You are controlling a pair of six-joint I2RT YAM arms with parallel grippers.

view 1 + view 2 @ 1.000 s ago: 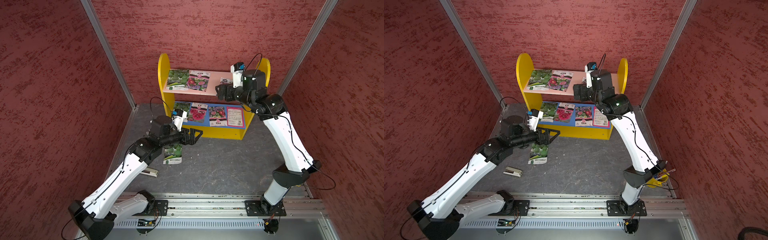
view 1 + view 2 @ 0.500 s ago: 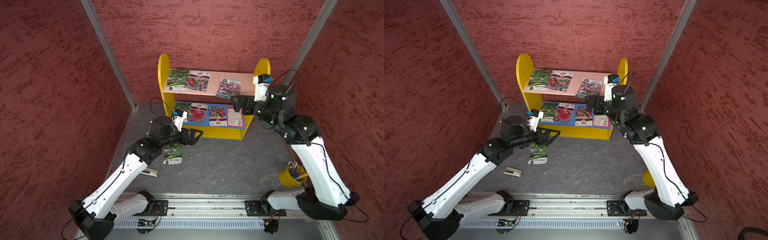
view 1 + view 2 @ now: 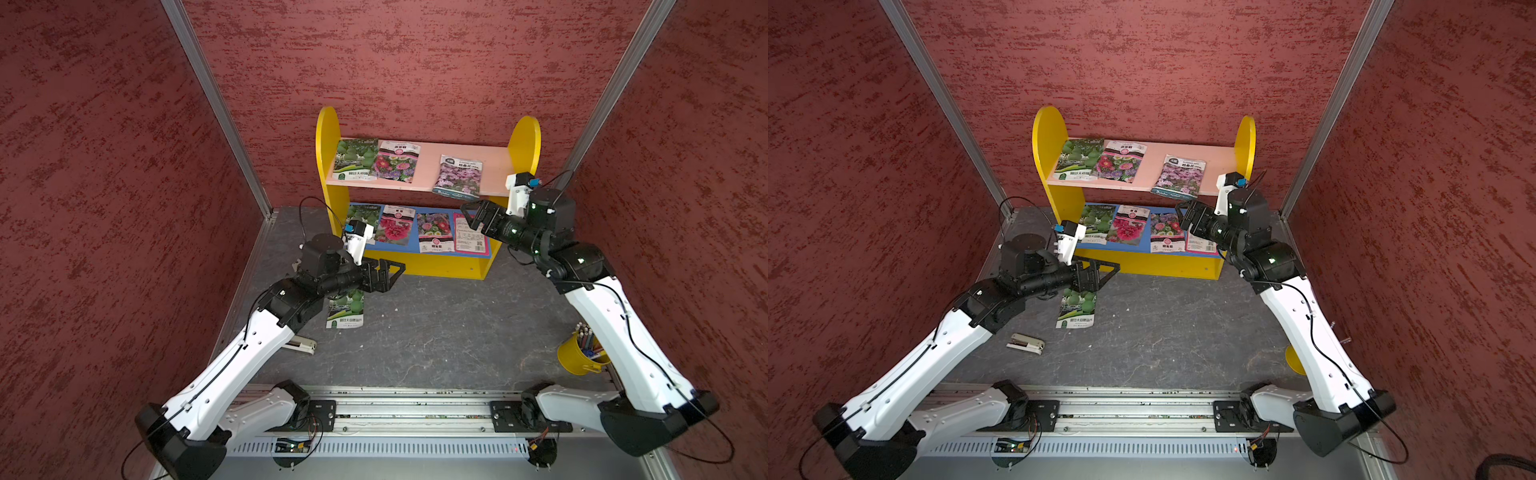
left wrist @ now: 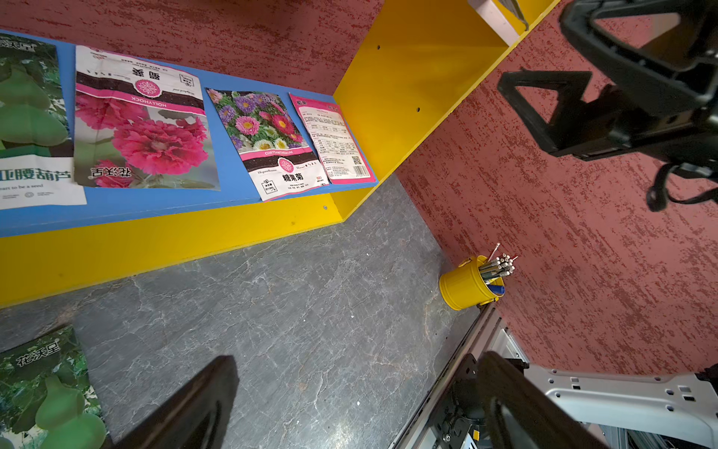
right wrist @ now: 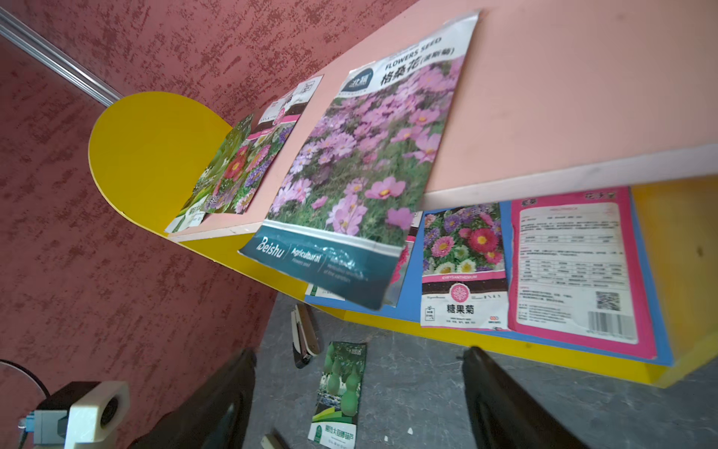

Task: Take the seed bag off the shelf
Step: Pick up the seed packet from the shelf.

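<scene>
Lying on the pink upper board (image 3: 494, 166) of the shelf (image 3: 524, 137), the purple-flower seed bag (image 3: 459, 176) juts its lower edge past the board's front, untouched. The right tool (image 3: 471, 216) hovers near that overhanging edge, spread wide with nothing between its fingers, so the grasp looks not yet made. Two more bags share that board; four lie on the blue lower board (image 3: 415, 247). The left tool (image 3: 392, 276), also spread and empty, hangs above a gourd bag (image 3: 345, 311) lying on the bench (image 3: 436, 332). Pinching and lifting clear remain.
</scene>
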